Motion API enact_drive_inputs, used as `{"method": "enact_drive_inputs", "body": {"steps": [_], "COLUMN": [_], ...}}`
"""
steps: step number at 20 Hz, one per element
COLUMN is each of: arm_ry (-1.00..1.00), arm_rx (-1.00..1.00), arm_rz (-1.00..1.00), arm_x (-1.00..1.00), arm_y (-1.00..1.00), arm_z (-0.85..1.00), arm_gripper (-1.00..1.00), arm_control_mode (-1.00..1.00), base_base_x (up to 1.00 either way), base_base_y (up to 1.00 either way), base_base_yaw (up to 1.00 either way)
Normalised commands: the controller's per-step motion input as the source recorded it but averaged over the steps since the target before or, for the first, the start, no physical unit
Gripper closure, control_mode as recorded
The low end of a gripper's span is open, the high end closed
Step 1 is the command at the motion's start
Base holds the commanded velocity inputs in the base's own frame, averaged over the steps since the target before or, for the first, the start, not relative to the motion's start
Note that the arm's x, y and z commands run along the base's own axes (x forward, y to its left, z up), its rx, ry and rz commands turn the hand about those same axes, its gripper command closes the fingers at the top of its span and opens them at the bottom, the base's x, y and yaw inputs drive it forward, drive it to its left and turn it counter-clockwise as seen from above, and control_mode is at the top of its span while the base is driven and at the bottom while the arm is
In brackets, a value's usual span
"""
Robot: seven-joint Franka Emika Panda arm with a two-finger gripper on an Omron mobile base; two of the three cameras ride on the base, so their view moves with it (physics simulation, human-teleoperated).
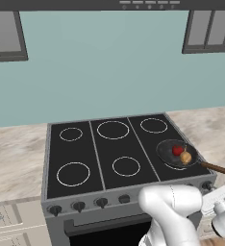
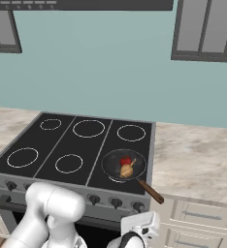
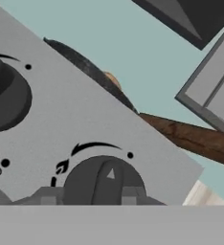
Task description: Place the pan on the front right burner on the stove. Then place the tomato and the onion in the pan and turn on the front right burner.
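Kitchen stove already has the pan on the front right burner up beyond the hand, tomato and onion inside, so what's left is turning the knob, gripper fingers open in front of it.

Kitchen: stove, counter, wall cabinets

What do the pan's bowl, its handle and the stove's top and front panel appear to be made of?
Pan bowl: dark grey, matte, likely coated metal. Handle: brown with streaked grain, looks like wood. Stove top: flat glossy black, glass-like, with white ring marks. Front panel: plain light grey, probably brushed metal, though the rendering leaves that open.
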Motion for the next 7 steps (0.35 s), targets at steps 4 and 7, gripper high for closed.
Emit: {"method": "enact_drive_inputs", "body": {"steps": [4, 7], "arm_ry": [-0.19, -0.20], "arm_rx": [-0.68, -0.72], "arm_rz": [0.08, 0.10], "arm_x": [0.28, 0.30], "arm_y": [0.19, 0.19], "arm_z": [0.00, 0.00], "arm_gripper": [1.00, 1.00], "arm_control_mode": [-1.00, -1.00], "base_base_x": [0.00, 0.00], "base_base_y": [0.00, 0.00], "base_base_yaw": [0.00, 0.00]}}
